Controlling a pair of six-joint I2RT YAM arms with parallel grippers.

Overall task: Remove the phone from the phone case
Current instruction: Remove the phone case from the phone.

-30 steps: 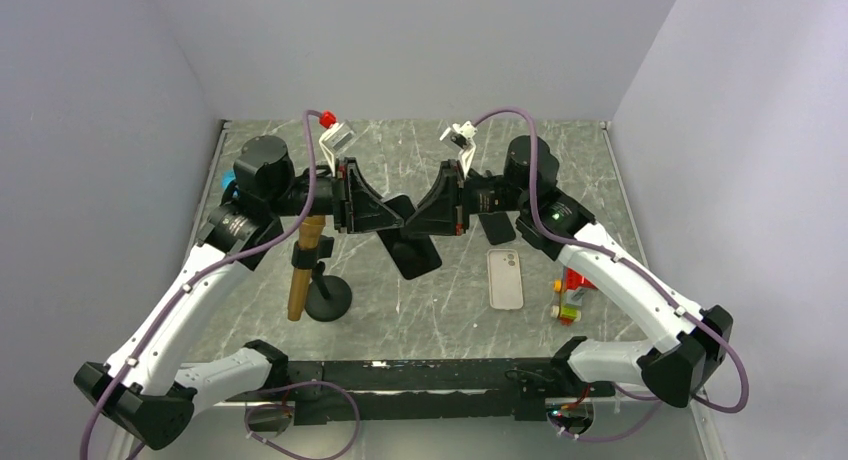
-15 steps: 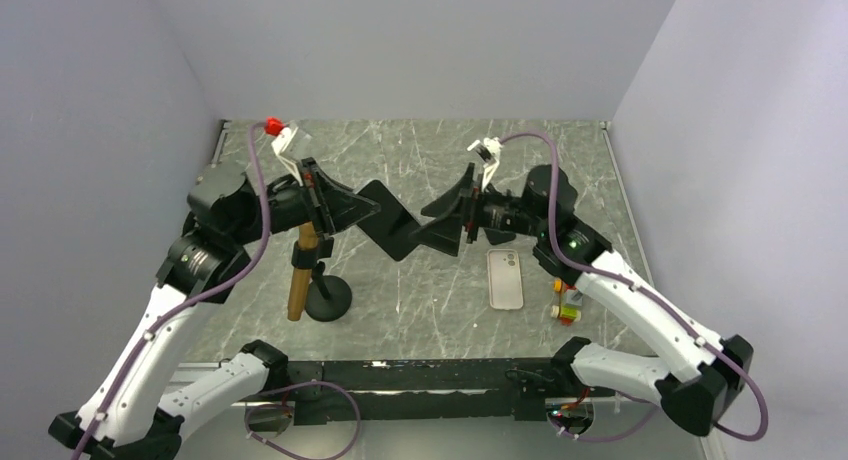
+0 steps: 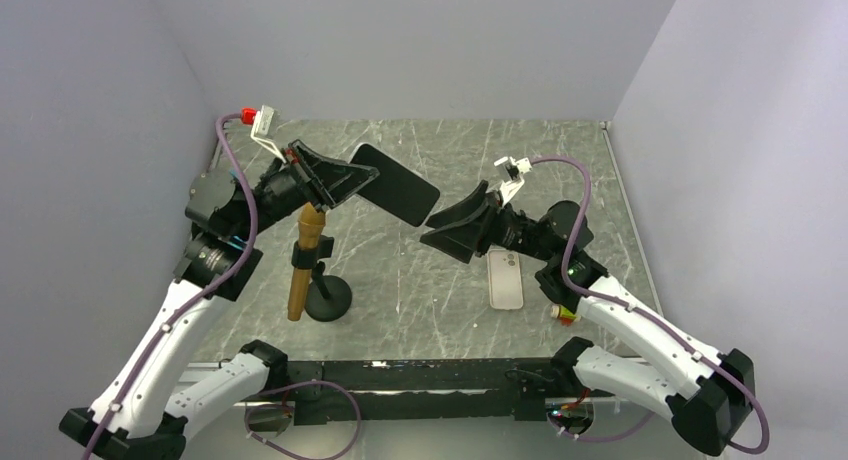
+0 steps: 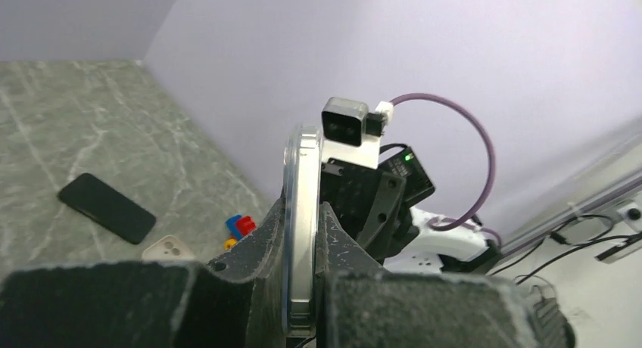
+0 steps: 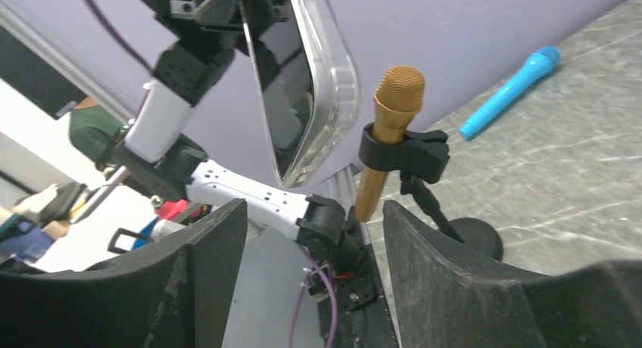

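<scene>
Phone (image 3: 395, 183) is hanging up in the air over the far middle of the table (image 3: 420, 290), and you are holding it by one end with the left gripper (image 3: 345, 177). The two left fingers (image 4: 363, 295) are pinching tight on its flat sides, so in the left wrist view you are seeing only its thin edge. The dark screen is tilting toward the right arm. A clear rim (image 5: 337, 83) is running around the phone's edge, and I cannot tell if that rim is a case.

Your right gripper (image 3: 440, 227) is waiting near the phone's free end without touching it. Its fingers (image 5: 204, 280) are spreading wide apart, and they are holding nothing.

A pale case (image 3: 505, 278) is lying flat on the table just below the right gripper. A second dark phone (image 4: 106, 206) is lying on the table near it. Some toy blocks (image 4: 238, 227) are sitting beside them. A gold microphone (image 3: 305, 255) is standing in a black stand under the left gripper. A blue microphone (image 5: 511, 91) is lying at the left side of the table.
</scene>
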